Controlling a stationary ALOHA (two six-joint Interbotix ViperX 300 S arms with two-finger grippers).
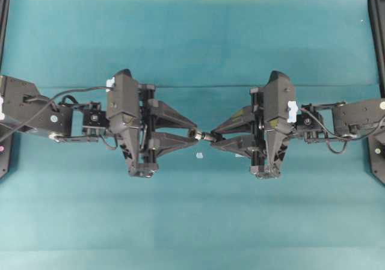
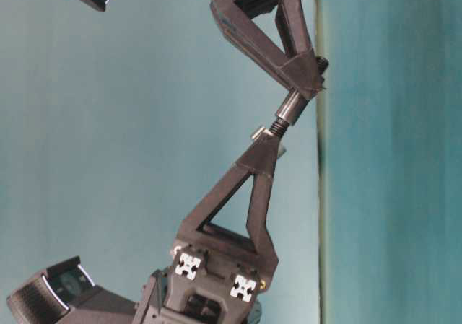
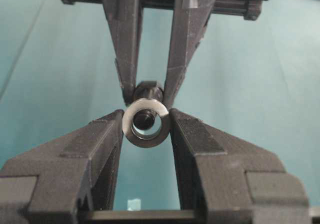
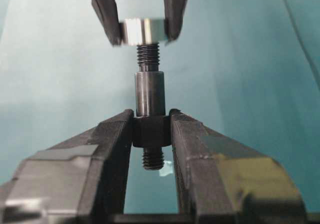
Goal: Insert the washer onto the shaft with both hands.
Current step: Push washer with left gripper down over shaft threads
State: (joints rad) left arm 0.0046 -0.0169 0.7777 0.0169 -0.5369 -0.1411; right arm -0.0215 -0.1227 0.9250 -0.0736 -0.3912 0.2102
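Two black claws meet tip to tip above the middle of the teal cloth-covered table [image 1: 192,222]. The left claw [image 1: 194,133] is pinched on the small round silvery-grey metal washer [image 3: 145,122], gripping its rim at 9 and 3 o'clock in the left wrist view so the dark centre hole faces the other arm. The right claw [image 1: 212,137] is clamped narrow on the short dark-grey stepped metal shaft [image 4: 149,115], holding its thicker collar; the smooth barrel and threaded tip stick out toward 12 o'clock in the right wrist view, and a short threaded stub shows behind the fingers. The threaded tip reaches the washer's face and lines up with the hole; the table-level view shows the thread entering the ring while the barrel is outside. A tiny pale whitish square bit [image 1: 199,156] lies on the table, at 6 o'clock from the joined tips in the overhead view.
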